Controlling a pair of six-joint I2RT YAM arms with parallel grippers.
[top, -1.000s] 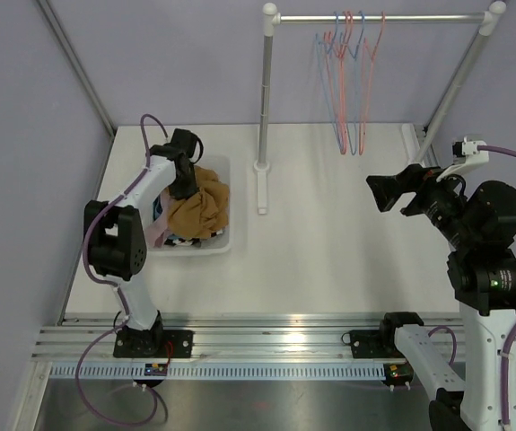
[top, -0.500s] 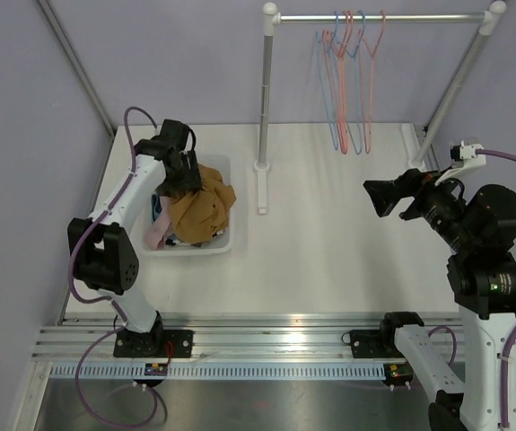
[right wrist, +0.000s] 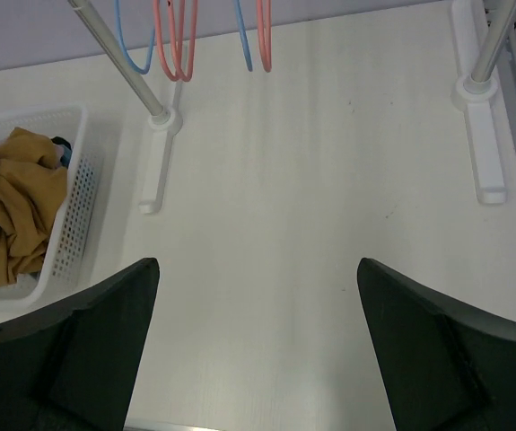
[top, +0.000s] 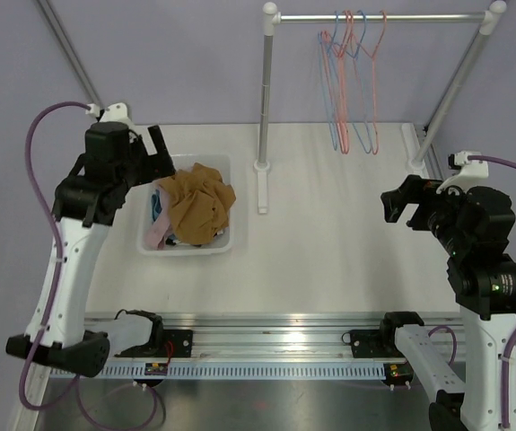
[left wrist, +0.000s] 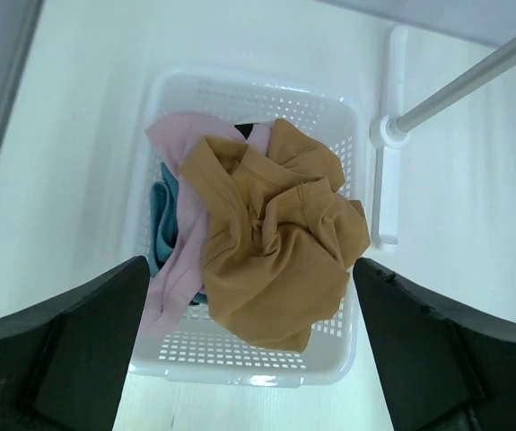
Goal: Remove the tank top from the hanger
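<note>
Having risen off the basket (left wrist: 240,359), left hand (left wrist: 250,269) spread wide, tank top (left wrist: 275,251) apparently dropped inside, right hand (right wrist: 258,265) wide too.

the basket (top: 228,241) sits on the left half of the table (top: 329,260), with the tank top (top: 199,206) heaped in it on top of other clothes (top: 157,224) (these show along its left side). just right of the basket stands the rack's left foot (top: 261,184); its right foot (top: 416,154) is at the table's far right edge. the hangers (top: 347,81) hang from the rail (top: 302,18) at the back, left of its middle. the left gripper (top: 157,154) hovers by the basket's far left corner, the right gripper (top: 399,203) over the table's right side.
</note>
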